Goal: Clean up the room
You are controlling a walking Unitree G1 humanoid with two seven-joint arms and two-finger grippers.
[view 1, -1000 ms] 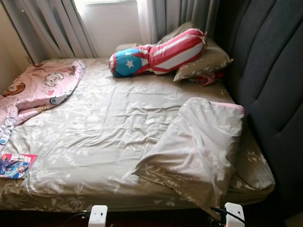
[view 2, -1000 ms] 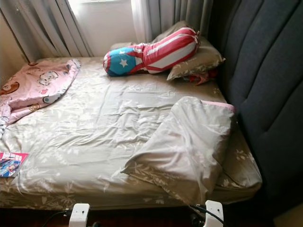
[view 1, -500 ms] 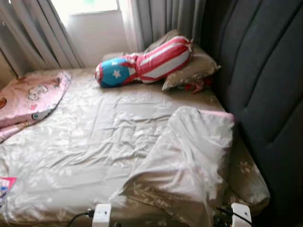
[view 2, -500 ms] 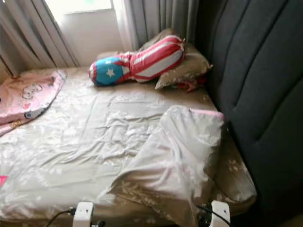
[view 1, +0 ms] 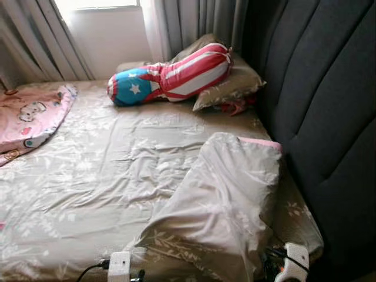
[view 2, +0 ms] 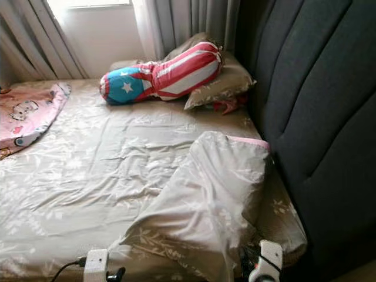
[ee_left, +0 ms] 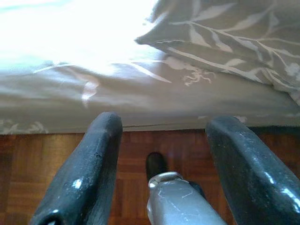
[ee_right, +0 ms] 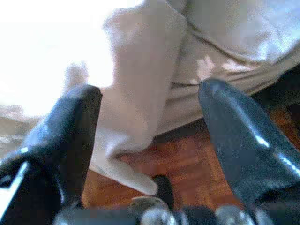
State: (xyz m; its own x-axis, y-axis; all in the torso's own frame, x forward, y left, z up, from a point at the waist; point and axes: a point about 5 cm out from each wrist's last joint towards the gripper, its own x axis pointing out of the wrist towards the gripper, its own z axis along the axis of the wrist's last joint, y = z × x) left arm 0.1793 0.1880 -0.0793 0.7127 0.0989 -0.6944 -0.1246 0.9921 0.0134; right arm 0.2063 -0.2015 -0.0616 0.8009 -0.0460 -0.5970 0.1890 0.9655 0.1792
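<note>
Camera swings right vs a sec ago: the magazine at the bed's near-left edge slides out of frame, the pink blanket (view 1: 26, 114) now sits at the far left, the dark headboard (view 1: 329, 111) takes more of the pic. That's the robot turning, not stuff moving; bed items lie as they were. Judgement: it's squaring up on the loose pillow (view 1: 226, 202), likely the next thing to tidy.

That pillow, in its grey leaf-print case w/ a pink edge peeking at the top, lies skewed on the near-right of the bed (view 1: 100, 176), one corner drooping over the mattress edge toward the wood floor (ee_left: 28, 187). Up by the curtains (view 1: 194, 23): striped red-white-blue bolster (view 1: 173, 73) leaning on a second pillow (view 1: 235, 85), something reddish tucked beside it, can't tell what.

Left gripper (ee_left: 161, 164): low, in front of the mattress side, fingers spread wide, nothing between them. Right gripper (ee_right: 150, 140): also spread wide, empty, aimed at the hanging pillow corner, close but not touching.

Containers: no bin or basket; only the pillowcase, stuffed w/ its pillow.
</note>
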